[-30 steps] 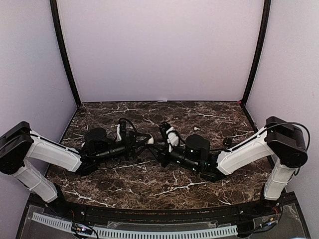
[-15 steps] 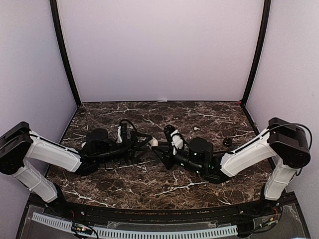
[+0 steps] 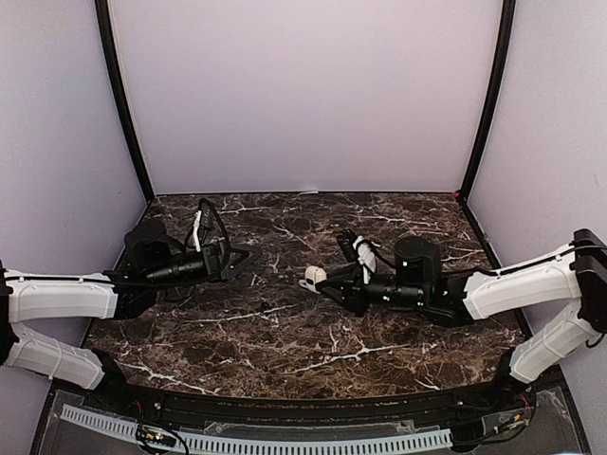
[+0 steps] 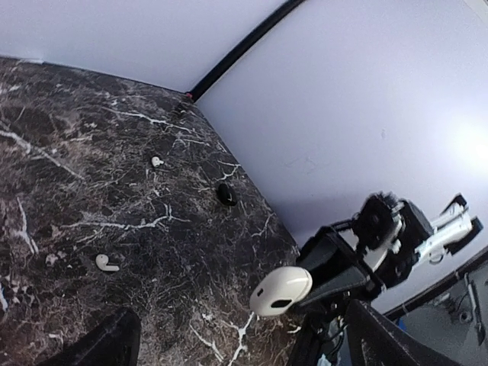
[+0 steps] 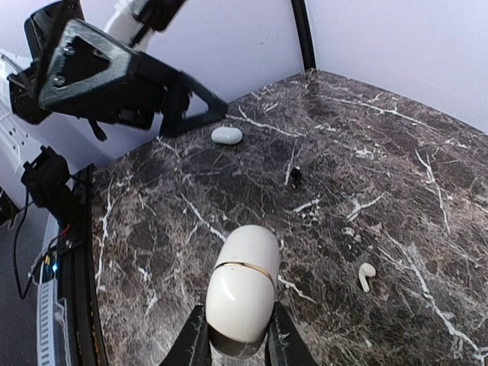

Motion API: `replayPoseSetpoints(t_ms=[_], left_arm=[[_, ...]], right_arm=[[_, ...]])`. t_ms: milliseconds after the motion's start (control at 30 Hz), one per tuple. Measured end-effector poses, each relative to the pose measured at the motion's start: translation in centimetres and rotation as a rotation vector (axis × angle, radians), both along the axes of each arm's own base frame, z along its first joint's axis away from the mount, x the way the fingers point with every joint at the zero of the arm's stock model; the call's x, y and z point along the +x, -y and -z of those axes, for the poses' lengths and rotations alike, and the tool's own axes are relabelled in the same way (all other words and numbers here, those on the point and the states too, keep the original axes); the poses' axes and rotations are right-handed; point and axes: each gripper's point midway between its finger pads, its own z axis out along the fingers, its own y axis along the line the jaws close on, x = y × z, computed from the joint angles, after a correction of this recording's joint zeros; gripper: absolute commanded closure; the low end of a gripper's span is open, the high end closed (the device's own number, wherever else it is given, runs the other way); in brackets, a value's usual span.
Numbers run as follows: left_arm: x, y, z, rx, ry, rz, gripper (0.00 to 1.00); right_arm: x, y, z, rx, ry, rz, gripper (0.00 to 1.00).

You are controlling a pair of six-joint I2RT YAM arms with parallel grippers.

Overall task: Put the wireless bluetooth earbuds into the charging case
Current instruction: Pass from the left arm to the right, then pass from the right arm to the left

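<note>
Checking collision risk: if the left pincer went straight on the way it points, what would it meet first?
Likely the white oval plastic charging case in the right pincer, though depth is unclear.

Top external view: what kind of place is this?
Likely a lab robot-recording booth: plain pale-lilac wall panels and black corner posts box in a dark marble-patterned tabletop, with two white-and-black robot arms mounted at its near edge.
</note>
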Motion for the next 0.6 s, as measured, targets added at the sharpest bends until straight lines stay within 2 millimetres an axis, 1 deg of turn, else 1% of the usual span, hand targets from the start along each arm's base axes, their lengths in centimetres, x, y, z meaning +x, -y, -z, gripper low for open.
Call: replayPoseSetpoints(t_ms=[100, 167, 233, 300, 433, 600], left_arm=[[-1.5, -0.1, -0.9, 0.079, 0.183, 0.074, 0.01], [-2.4, -0.2, -1.0, 0.119, 0.289, 0.116, 0.01], [-3.3, -0.3, -0.4, 0.152, 0.372, 0.156, 0.01], [-4.0, -0.5, 0.7, 0.181, 0.437, 0.18, 0.01], [-4.3, -0.7, 2.2, 0.207, 0.496, 0.188, 0.01], [-3.2, -0.1, 2.8, 0.217, 0.509, 0.174, 0.01]], right_arm=[[-0.3, 1.3, 0.3, -0.066, -0.027, -0.036, 0.96], [-0.6, 2.0, 0.3, -0.11, -0.036, -0.056, 0.96], [-1.1, 2.5, 0.0, -0.157, -0.035, -0.081, 0.96], [-1.4, 2.8, -0.4, -0.188, -0.026, -0.103, 0.96], [-1.8, 3.1, -0.7, -0.246, -0.019, -0.135, 0.96], [-2.7, 3.3, 0.2, -0.289, -0.05, -0.183, 0.96]])
